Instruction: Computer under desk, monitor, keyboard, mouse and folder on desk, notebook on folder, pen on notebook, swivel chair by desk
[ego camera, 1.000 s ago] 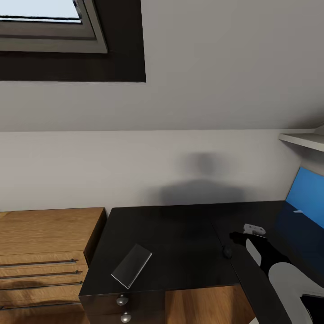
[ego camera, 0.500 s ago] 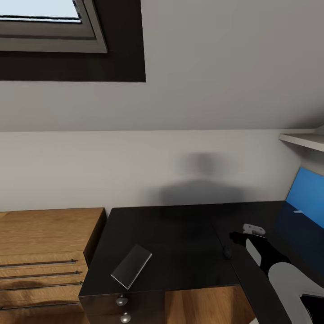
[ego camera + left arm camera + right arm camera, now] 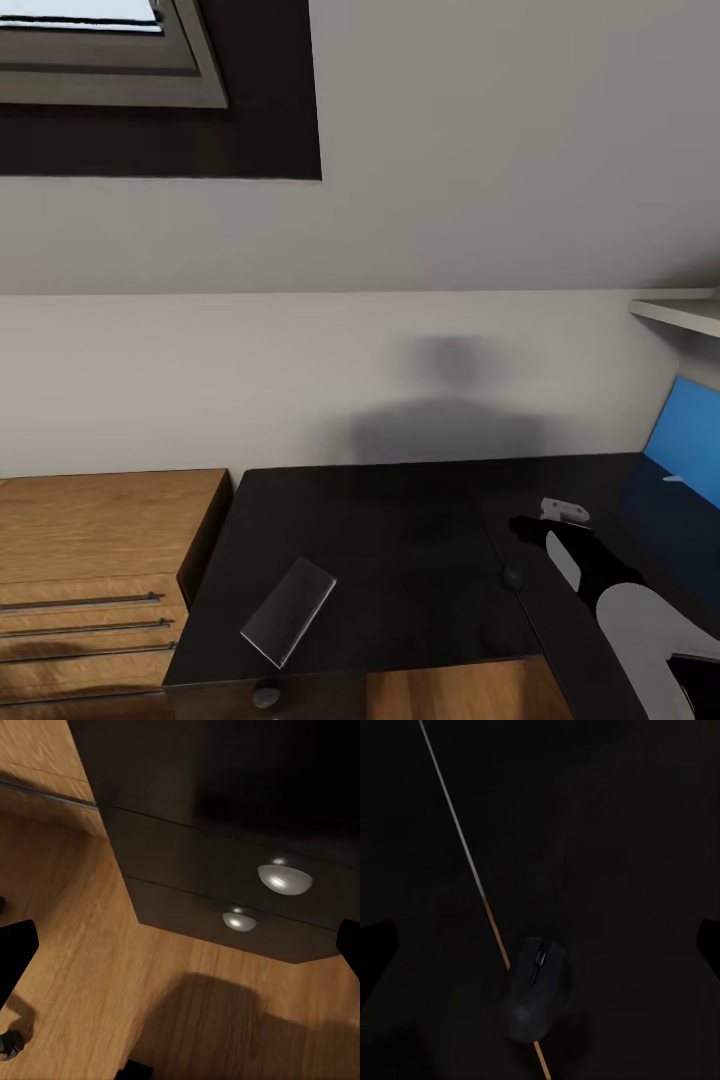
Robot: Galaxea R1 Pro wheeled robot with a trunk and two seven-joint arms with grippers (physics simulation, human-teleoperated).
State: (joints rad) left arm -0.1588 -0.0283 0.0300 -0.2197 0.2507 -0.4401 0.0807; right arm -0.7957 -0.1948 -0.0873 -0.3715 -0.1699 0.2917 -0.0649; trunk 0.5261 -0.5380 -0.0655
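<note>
The desk (image 3: 400, 520) has a glossy black top, and its black drawer unit (image 3: 195, 862) with round silver knobs faces my left gripper (image 3: 180, 952). That gripper is open and low over the wood floor. A thin grey notebook (image 3: 288, 610) lies tilted near the desk's front left corner. A small dark mouse (image 3: 512, 575) sits on the desk at a seam in the top. My right gripper (image 3: 533, 526) hovers just behind it, open and empty. In the right wrist view the mouse (image 3: 536, 997) lies below my right gripper (image 3: 540, 945), between the spread fingers.
A light-wood drawer chest (image 3: 100, 560) stands against the desk's left side. A blue wall panel (image 3: 688, 440) and a white shelf (image 3: 680, 312) are at the right. A roof window (image 3: 100, 60) is at the upper left. A small black castor (image 3: 9, 1042) rests on the floor.
The whole head view has shifted a little, so the desk and chest sit lower in the picture. The notebook and mouse keep their places on the desk.
</note>
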